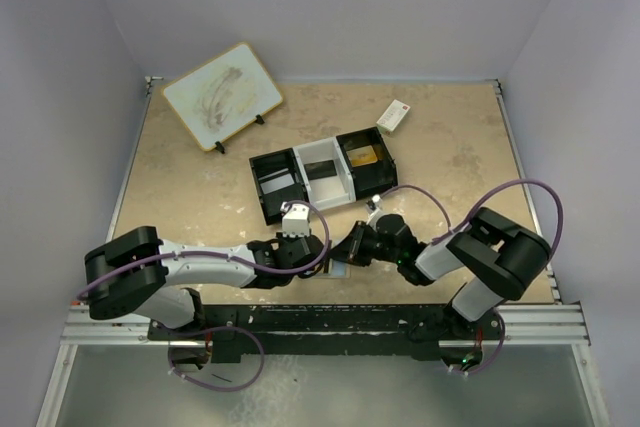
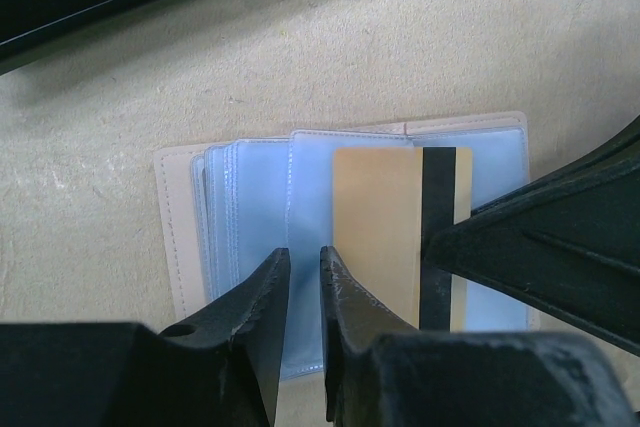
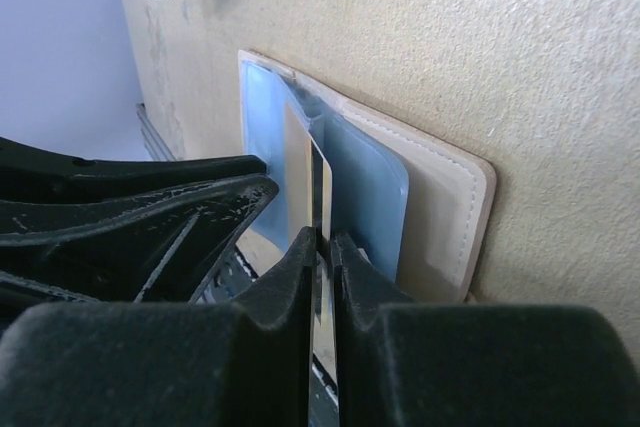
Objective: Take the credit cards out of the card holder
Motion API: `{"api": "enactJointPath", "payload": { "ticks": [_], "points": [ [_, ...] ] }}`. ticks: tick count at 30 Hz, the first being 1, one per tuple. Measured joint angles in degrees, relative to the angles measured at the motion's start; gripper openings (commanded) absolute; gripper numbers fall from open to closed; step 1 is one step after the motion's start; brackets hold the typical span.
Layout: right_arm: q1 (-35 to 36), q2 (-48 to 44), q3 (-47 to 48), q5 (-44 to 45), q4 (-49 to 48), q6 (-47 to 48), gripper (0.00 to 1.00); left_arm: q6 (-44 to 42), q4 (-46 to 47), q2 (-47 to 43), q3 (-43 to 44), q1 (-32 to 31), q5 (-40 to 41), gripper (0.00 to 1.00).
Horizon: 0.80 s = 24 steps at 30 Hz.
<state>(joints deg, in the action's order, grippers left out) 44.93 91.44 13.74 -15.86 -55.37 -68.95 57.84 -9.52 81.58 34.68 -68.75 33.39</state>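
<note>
The card holder (image 2: 240, 207) lies open on the table, with a tan rim and pale blue sleeves; it also shows in the right wrist view (image 3: 440, 207) and as a small patch between the grippers in the top view (image 1: 340, 269). A gold card with a black stripe (image 2: 375, 237) lies over the right sleeves. My right gripper (image 3: 322, 239) is shut on this card's edge (image 3: 318, 182); its fingers (image 2: 540, 227) come in from the right. My left gripper (image 2: 305, 257) sits over the blue sleeves near the middle fold, jaws a narrow gap apart with nothing between them.
The black-and-white three-compartment tray (image 1: 320, 175) stands just beyond the grippers, with a gold card in its right compartment. A white box with a red mark (image 1: 394, 115) lies at the back right. A pale board on a stand (image 1: 222, 95) is at the back left.
</note>
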Motion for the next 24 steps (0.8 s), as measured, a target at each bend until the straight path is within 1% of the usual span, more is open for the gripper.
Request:
{"api": "enactJointPath", "payload": {
  "ticks": [2, 4, 5, 9, 15, 20, 24],
  "points": [
    [0.00, -0.44, 0.00, -0.09, 0.11, -0.31, 0.05, 0.07, 0.00, -0.02, 0.00, -0.02, 0.09, 0.17],
    [0.02, -1.57, 0.00, 0.02, 0.79, -0.46, 0.01, 0.09, 0.02, -0.04, -0.02, -0.02, 0.09, 0.17],
    [0.00, -2.36, 0.00, 0.11, 1.36, -0.48, 0.00, 0.09, 0.02, -0.07, -0.04, -0.02, 0.09, 0.17],
    [0.02, -5.42, 0.00, 1.05, 4.15, -0.39, 0.00, 0.09, 0.13, -0.20, -0.20, -0.07, 0.09, 0.17],
    [0.02, -7.69, -0.81, 2.45, 6.91, -0.37, 0.00, 0.20, 0.66, -0.83, -0.83, -0.07, 0.11, 0.17],
    [0.04, -14.34, -1.03, 5.38, 13.79, 0.42, 0.00, 0.31, 0.46, -1.01, -0.83, -0.07, 0.37, 0.17],
    [0.00, -21.16, -1.18, 9.57, 19.71, 1.62, 0.00, 0.22, -0.24, -1.16, -0.79, -0.31, 0.96, 0.18]
  ]
}}
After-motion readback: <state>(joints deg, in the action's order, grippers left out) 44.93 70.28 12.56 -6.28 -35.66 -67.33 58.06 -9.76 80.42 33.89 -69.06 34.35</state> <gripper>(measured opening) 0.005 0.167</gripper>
